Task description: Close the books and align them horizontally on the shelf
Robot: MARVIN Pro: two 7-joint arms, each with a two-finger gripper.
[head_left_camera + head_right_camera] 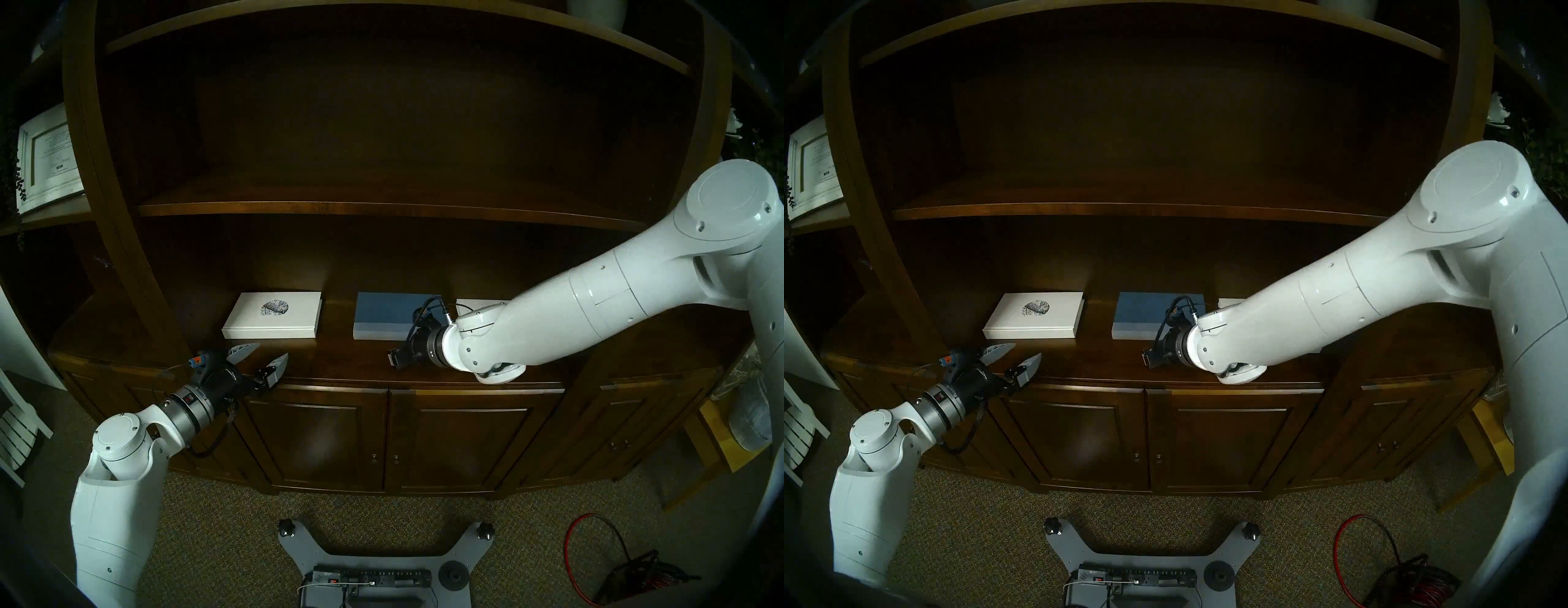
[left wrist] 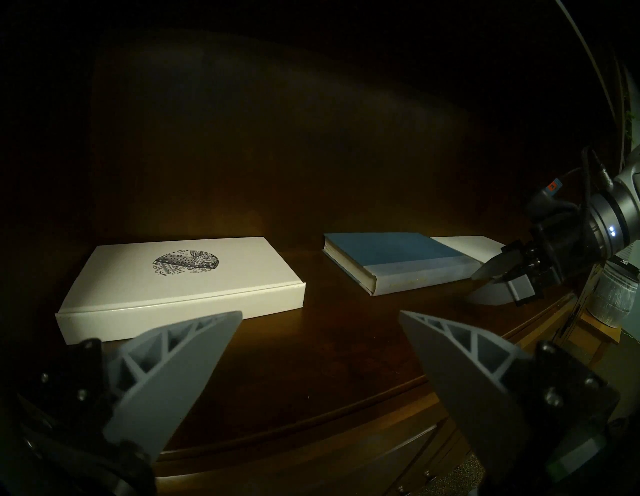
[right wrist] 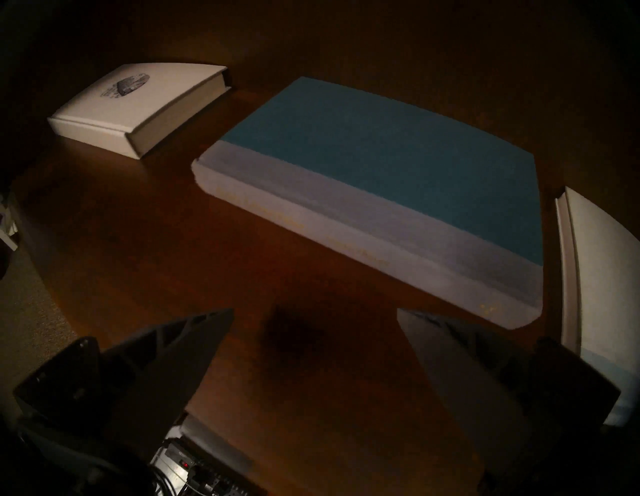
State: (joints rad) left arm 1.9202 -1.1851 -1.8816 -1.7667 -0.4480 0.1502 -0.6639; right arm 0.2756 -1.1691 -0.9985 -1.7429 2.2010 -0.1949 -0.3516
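Nearest, at the front edge of the shelf (image 1: 339,361) toward its left end, the left gripper (image 1: 263,358) hovers with its two fingers spread wide and nothing between them, just in front of the emblem book's spine; further right along the same front edge the right gripper (image 3: 311,346) sits low over the bare wood in front of the blue book, its fingers likewise parted and empty in its own wrist view, though the head views hide its tips behind the wrist. Behind them, across the middle of the ledge, the three books lie flat and shut: the white book with the round speckled emblem (image 1: 273,314) toward the left, the blue book (image 1: 388,316) with its pale spine strip near the centre, and a second white book (image 1: 475,306) to the right, mostly hidden under the right forearm, its pale blue band showing only in the right wrist view. All three spines face the front edge and the books stand apart in one row. By my judgement the closing is done and the lining-up looks nearly or fully finished; the blue book and the emblem book sit roughly level with each other, but the third book's set cannot be judged under the arm, so any work left would be a small squaring nudge there and pulling both arms clear
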